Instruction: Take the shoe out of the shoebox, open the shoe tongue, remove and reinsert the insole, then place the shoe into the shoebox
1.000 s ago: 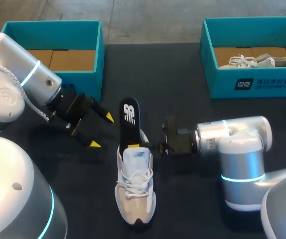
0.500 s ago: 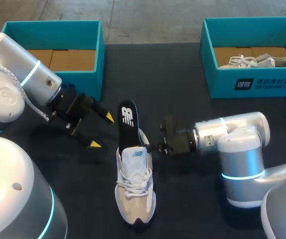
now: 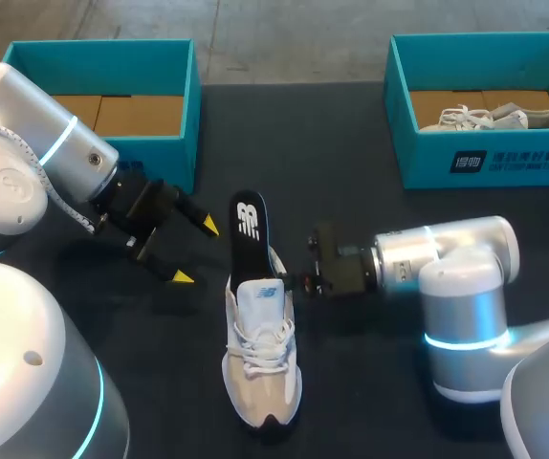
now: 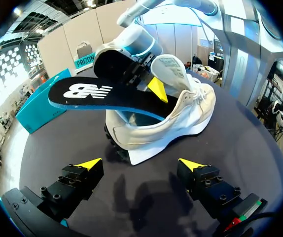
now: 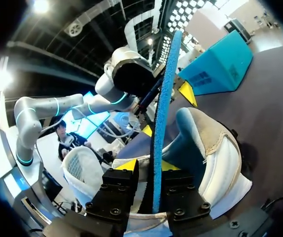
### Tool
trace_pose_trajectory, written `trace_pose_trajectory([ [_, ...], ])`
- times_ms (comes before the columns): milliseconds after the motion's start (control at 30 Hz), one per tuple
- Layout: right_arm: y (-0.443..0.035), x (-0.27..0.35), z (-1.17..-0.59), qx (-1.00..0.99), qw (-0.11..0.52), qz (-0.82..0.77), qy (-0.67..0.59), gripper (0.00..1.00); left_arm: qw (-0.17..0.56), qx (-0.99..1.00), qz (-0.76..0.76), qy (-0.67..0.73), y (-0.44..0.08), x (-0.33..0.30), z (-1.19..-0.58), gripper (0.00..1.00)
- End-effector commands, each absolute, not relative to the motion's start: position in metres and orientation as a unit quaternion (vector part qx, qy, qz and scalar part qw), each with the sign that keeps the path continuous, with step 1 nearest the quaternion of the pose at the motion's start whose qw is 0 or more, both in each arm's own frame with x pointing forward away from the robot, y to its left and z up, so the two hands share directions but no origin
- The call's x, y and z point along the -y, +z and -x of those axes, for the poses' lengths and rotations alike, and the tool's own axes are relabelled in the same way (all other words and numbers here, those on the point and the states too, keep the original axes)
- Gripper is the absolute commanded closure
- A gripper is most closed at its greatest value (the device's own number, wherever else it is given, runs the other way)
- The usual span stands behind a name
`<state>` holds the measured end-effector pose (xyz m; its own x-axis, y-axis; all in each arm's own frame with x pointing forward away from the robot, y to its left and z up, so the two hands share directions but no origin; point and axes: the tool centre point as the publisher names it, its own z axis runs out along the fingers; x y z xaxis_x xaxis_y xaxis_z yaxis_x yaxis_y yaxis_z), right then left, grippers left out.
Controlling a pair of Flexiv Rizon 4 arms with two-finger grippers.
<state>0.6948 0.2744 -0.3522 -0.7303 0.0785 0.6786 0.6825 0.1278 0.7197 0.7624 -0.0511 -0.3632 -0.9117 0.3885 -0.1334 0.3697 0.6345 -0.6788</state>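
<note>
A beige sneaker [image 3: 261,359] lies on the dark table, toe toward me. Its black insole [image 3: 247,228] sticks up out of the heel opening. My right gripper [image 3: 291,280] is at the shoe's collar. In the right wrist view the insole's blue edge [image 5: 163,98] stands between my right gripper's [image 5: 148,165] parted fingers, with a gap on one side, so the gripper is open. My left gripper [image 3: 193,251] hangs open left of the insole, holding nothing. In the left wrist view the left gripper [image 4: 139,165] faces the sneaker [image 4: 176,121] and insole [image 4: 102,96].
An open teal shoebox [image 3: 174,67] with a cardboard floor stands at the back left, close behind my left arm. Another teal box [image 3: 485,158] at the back right holds a second pale shoe [image 3: 490,118].
My right gripper's fingers have parted from the insole and the arm has stayed in about the same place. The sneaker has shifted a little. My left arm has not moved.
</note>
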Motion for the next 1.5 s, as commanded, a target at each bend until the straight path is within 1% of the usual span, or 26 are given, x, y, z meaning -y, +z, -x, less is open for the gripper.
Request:
trace_pose_trajectory([
  [33, -0.35, -0.277, -0.698, 0.709, 0.244, 0.267, -0.605, 0.76, 0.013, 0.905, 0.21, 0.371, -0.362, 0.051, -0.762, 0.0],
  [200, -0.343, -0.279, -0.704, 0.711, 0.236, 0.257, -0.61, 0.77, 0.013, 0.905, 0.21, 0.371, -0.362, 0.051, -0.762, 0.0],
  [467, -0.33, -0.282, -0.714, 0.715, 0.223, 0.243, -0.616, 0.75, 0.013, 0.905, 0.21, 0.371, -0.362, 0.051, -0.762, 0.0],
  [667, -0.325, -0.284, -0.718, 0.707, 0.212, 0.238, -0.632, 0.79, 0.013, 0.905, 0.21, 0.371, -0.362, 0.051, -0.762, 0.0],
  [833, -0.324, -0.285, -0.721, 0.703, 0.207, 0.235, -0.639, 0.76, 0.013, 0.905, 0.21, 0.371, -0.362, 0.051, -0.762, 0.0],
  [900, -0.324, -0.286, -0.722, 0.702, 0.206, 0.235, -0.64, 0.8, 0.013, 0.905, 0.21, 0.371, -0.362, 0.051, -0.762, 0.0],
  [967, -0.324, -0.286, -0.722, 0.701, 0.206, 0.235, -0.64, 0.85, 0.013, 0.905, 0.21, 0.371, -0.362, 0.051, -0.762, 0.0],
  [1000, -0.324, -0.286, -0.722, 0.701, 0.206, 0.235, -0.641, 0.91, 0.013, 0.905, 0.21, 0.371, -0.362, 0.051, -0.762, 0.0],
  [1033, -0.324, -0.286, -0.722, 0.7, 0.206, 0.235, -0.641, 1.0, 0.013, 0.905, 0.21, 0.371, -0.362, 0.051, -0.762, 0.0],
  [1500, -0.332, -0.285, -0.716, 0.7, 0.218, 0.243, -0.635, 1.0, 0.013, 0.905, 0.21, 0.371, -0.362, 0.051, -0.762, 0.0],
])
